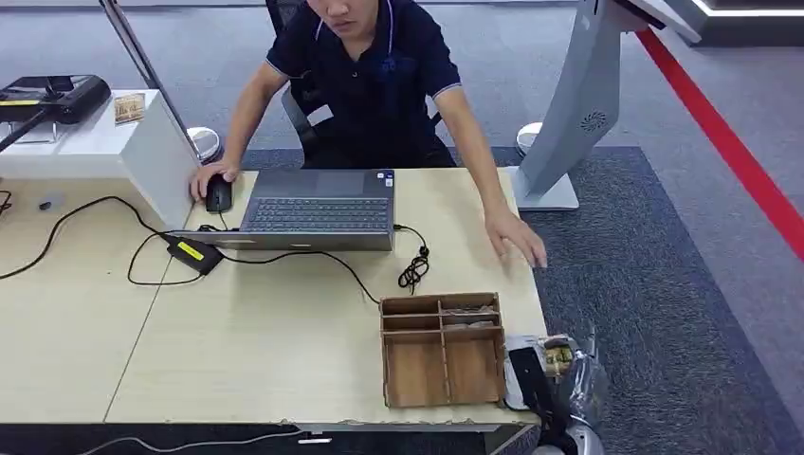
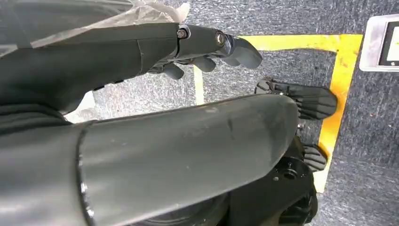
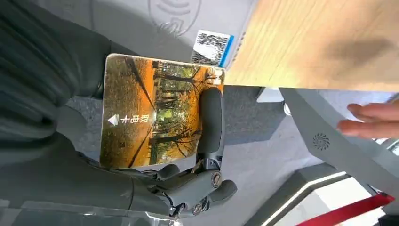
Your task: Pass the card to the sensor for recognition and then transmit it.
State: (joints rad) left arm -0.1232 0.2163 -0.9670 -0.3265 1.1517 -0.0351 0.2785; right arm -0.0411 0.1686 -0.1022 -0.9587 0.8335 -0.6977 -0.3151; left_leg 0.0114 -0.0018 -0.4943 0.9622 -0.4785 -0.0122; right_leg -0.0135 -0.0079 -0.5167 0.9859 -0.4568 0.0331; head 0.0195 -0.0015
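A card (image 3: 150, 113) printed with an orange autumn forest lies across my right hand (image 3: 179, 188), gripped with a dark finger (image 3: 210, 122) over its face. It hovers close beside the grey sensor pad (image 3: 174, 14), which bears a wireless mark. In the head view my right hand (image 1: 561, 393) sits off the table's near right corner, the card (image 1: 557, 356) next to the pale sensor (image 1: 513, 381). My left hand (image 2: 211, 44) hangs over the floor, fingers loosely apart and holding nothing.
A wooden divided box (image 1: 442, 351) stands just left of the sensor. A person sits behind a laptop (image 1: 318, 209), one hand on a mouse (image 1: 219, 194), the other hand (image 1: 517, 237) at the table's right edge. A grey kiosk stand (image 1: 578, 104) rises at the far right.
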